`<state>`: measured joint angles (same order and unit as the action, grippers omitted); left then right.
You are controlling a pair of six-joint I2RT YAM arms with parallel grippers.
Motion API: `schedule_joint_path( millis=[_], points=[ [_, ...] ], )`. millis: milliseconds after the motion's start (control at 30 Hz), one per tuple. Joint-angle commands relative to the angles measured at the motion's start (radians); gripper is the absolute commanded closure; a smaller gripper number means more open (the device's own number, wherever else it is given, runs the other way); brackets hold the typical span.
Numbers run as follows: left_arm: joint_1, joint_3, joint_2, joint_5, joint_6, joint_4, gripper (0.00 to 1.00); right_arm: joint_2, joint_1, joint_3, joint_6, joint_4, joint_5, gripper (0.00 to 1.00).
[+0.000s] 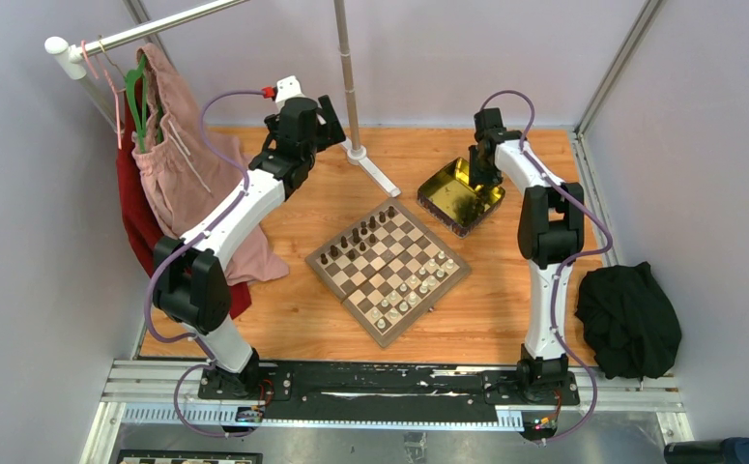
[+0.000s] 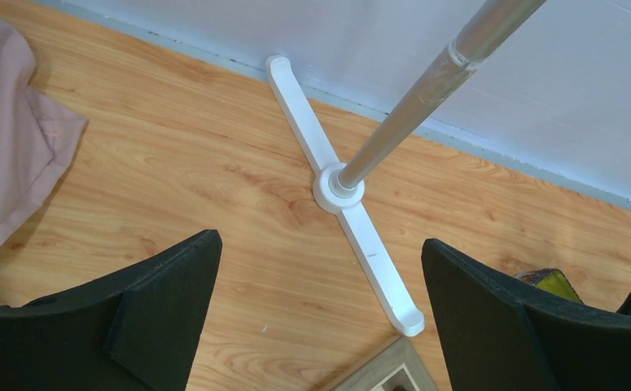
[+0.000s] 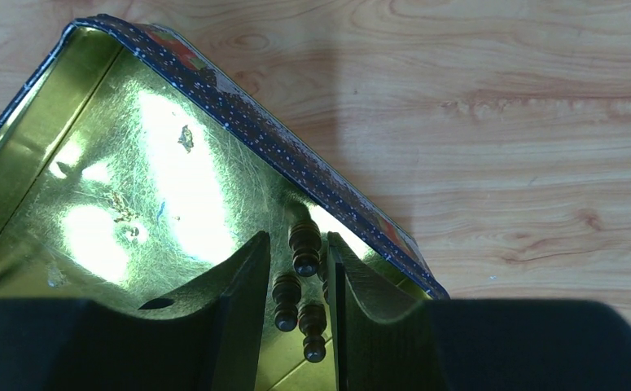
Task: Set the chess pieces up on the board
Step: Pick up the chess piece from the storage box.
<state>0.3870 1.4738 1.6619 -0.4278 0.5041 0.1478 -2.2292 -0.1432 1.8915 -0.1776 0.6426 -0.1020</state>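
The board (image 1: 348, 301) lies mid-table, turned like a diamond. Dark chess pieces (image 1: 356, 242) stand along its far-left side and pale ones (image 1: 414, 290) along its near-right side. My right gripper (image 1: 481, 174) reaches down into the gold tin (image 1: 452, 198). In the right wrist view its jaws (image 3: 297, 238) stand open and narrowly apart, and three dark pawns (image 3: 304, 244) lie on the tin floor between them. My left gripper (image 1: 327, 111) hovers open over bare wood at the far left (image 2: 320, 242), holding nothing. A corner of the board (image 2: 389, 371) shows below it.
A white bar-shaped stand foot (image 2: 340, 191) with a metal pole (image 1: 346, 68) stands behind the board. Pink and red garments (image 1: 187, 164) hang from a rail at the left. A black cloth (image 1: 629, 319) lies at the right edge. The tin's patterned wall (image 3: 279, 147) runs close to my right fingers.
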Motion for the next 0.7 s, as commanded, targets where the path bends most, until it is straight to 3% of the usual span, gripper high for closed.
schedule_joint_path(
  millis=[0, 667],
  points=[
    [-0.008, 0.027, 0.017, 0.000, -0.012, -0.014, 0.00, -0.011, 0.020, 0.012, -0.021, 0.014, 0.012, 0.64],
    [-0.010, 0.014, 0.009, 0.012, -0.003, -0.018, 0.00, 0.002, 0.020, -0.031, -0.033, 0.014, 0.025, 0.65]
  ],
)
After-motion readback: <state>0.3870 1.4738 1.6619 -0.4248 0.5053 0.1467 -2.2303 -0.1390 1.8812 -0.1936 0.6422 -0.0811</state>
